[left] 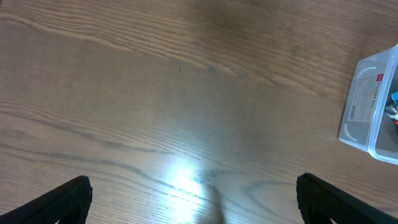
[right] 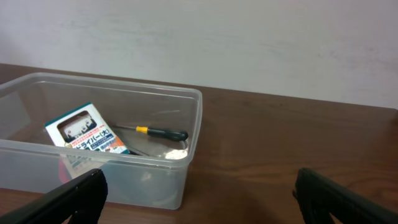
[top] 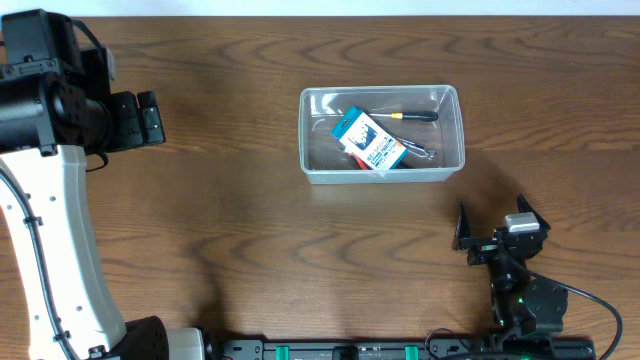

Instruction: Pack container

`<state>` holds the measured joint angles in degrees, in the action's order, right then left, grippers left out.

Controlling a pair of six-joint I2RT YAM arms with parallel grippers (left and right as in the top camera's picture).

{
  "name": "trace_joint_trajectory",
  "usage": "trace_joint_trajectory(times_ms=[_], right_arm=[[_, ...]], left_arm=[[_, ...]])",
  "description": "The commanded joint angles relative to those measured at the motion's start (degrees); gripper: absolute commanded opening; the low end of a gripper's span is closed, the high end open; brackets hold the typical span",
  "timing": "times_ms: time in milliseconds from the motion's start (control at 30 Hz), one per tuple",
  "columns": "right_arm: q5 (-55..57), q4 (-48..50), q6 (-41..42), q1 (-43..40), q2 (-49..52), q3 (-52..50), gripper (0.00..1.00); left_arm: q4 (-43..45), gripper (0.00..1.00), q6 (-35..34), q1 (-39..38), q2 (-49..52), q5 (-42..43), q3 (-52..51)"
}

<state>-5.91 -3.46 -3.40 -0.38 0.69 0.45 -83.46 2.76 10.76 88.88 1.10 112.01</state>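
Your left gripper (top: pixel 158 118) hangs spread, well left of the container (top: pixel 380 176); your right gripper (top: pixel 492 228), also spread, sits low near its right end.

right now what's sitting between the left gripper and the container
Nothing: only bare wooden table runs from the left gripper to the container, shown in the overhead view and confirmed by the left wrist view.

Black left claw (left: pixel 194 186) on a white arm (top: pixel 55 240); right claw (right: pixel 200 186) black too.
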Motion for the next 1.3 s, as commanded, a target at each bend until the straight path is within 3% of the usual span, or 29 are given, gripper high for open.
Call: trace_joint_trajectory(times_ms=[0,200,433,633,867,1267], right_arm=[[0.5,-0.3,-0.5,0.5,-0.4,-0.1,0.99],[0.5,-0.3,-0.5,0.5,-0.4,-0.1,0.99],[0.5,-0.3,-0.5,0.5,-0.4,-0.1,0.99],[0.5,-0.3,-0.5,0.5,-0.4,-0.1,0.99],[0.5,-0.3,-0.5,0.5,-0.4,-0.1,0.99],[0.5,-0.3,-0.5,0.5,-0.4,-0.1,0.99]], left_arm=[[0.0,0.98,-0.5,-0.7,-1.5,-0.1,1.1],[0.0,0.98,-0.5,-4.9,-10.3,-0.1,-2.3],[3.1,0.98,-0.6,-7.0,-25.8,0.1,-14.9],[23.1,0.98,-5.1,-7.0,-46.7,7.6,-37.7],[38.8,0.98,-8.0,-7.0,-66.0,7.5,-60.8],[58.0,0.98,-8.0,-9.7,-78.3,7.5,-80.9]])
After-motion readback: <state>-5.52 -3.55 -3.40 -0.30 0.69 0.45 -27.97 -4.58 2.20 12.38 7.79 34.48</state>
